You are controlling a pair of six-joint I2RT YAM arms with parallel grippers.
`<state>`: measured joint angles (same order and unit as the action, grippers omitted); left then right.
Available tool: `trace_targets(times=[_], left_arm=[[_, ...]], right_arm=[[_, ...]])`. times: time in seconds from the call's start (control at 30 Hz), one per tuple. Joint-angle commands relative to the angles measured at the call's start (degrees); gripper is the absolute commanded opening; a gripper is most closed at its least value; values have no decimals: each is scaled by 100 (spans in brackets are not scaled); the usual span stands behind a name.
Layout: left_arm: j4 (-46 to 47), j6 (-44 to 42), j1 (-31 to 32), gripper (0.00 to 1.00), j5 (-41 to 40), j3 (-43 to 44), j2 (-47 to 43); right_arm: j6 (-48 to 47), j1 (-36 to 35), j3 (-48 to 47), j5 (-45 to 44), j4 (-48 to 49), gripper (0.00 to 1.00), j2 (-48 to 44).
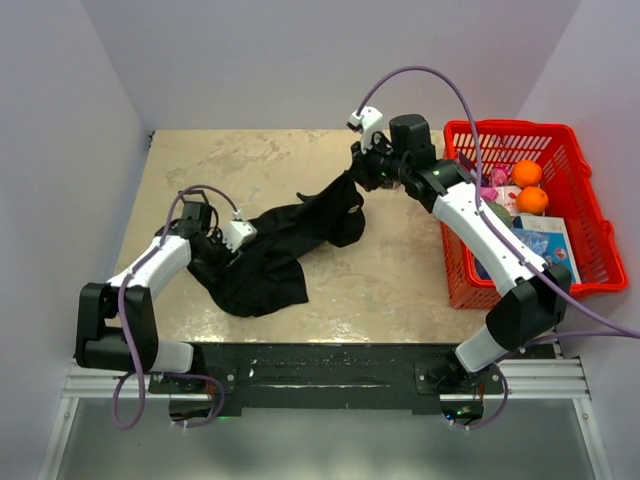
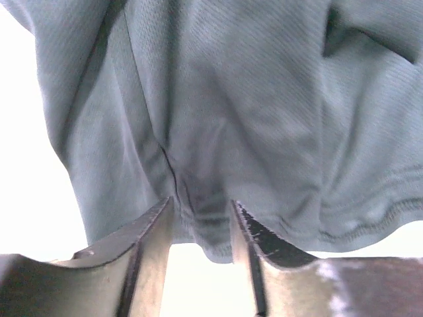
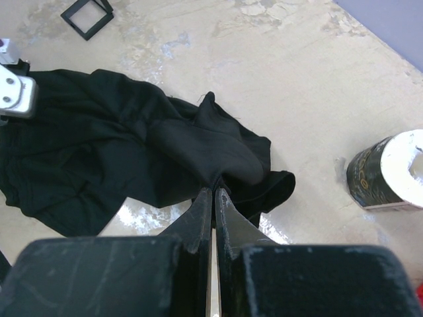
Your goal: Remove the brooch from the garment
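The shirt [image 1: 270, 250] lay crumpled on the desk [image 1: 400, 270], strung between both arms; the right hand [image 3: 213, 191] had its jaws pressed nearly together on a lifted fold at the far end; the left hand [image 2: 199, 208] had a thick pucker of cloth between jaws part-spread around it, still closing and not yet pinching it. The brooch showed in no view; it was probably buried in a fold or on the underside.

The risks, as I judged them: with the right hand full of cloth and the left closing on it, neither was free to take the pin; pulling the shirt taut could roll the brooch deeper, or strain the weave where it pierces; the right hand's thin pinch could slip, and the fold would collapse over whatever it had bared.

Only the top view gave the whole layout and the red basket [image 1: 590, 180]; the right wrist view caught the black frame [image 3: 87, 16] and a dark roll [image 3: 390, 172] on the desk; the left wrist view offered just backlit weave and a hem, with no gold speck
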<state>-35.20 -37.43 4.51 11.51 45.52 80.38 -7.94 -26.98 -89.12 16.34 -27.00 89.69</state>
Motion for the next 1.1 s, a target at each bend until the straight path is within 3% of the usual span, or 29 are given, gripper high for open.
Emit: trace_targets(times=[0.0, 0.37, 0.47, 0.6, 0.67, 0.77, 0.93, 1.07], left_arm=[[-233, -168, -29, 40, 1, -157, -295], [216, 8, -12, 30, -421, -148, 66], [163, -54, -12, 22, -395, -175, 57], [101, -98, -21, 0, -237, -193, -66], [-21, -63, -21, 0, -167, -87, -171], [-154, -71, -29, 0, -157, 386, -487], [-732, -255, -38, 0, -639, 2239, -795], [-1339, -440, -82, 0, -931, 3690, -691]], right_arm=[[3, 18, -193, 27, 195, 0, -4], [12, 17, -334, 71, 178, 0, 101], [12, 9, -264, 54, 178, 0, 66], [30, 17, -193, -34, 222, 0, 84], [-23, 17, -185, -113, 231, 0, 110], [-102, 70, -306, -359, 257, 0, 206], [3, 474, -528, -97, 344, 0, 269], [21, 659, -430, -34, 959, 0, 14]])
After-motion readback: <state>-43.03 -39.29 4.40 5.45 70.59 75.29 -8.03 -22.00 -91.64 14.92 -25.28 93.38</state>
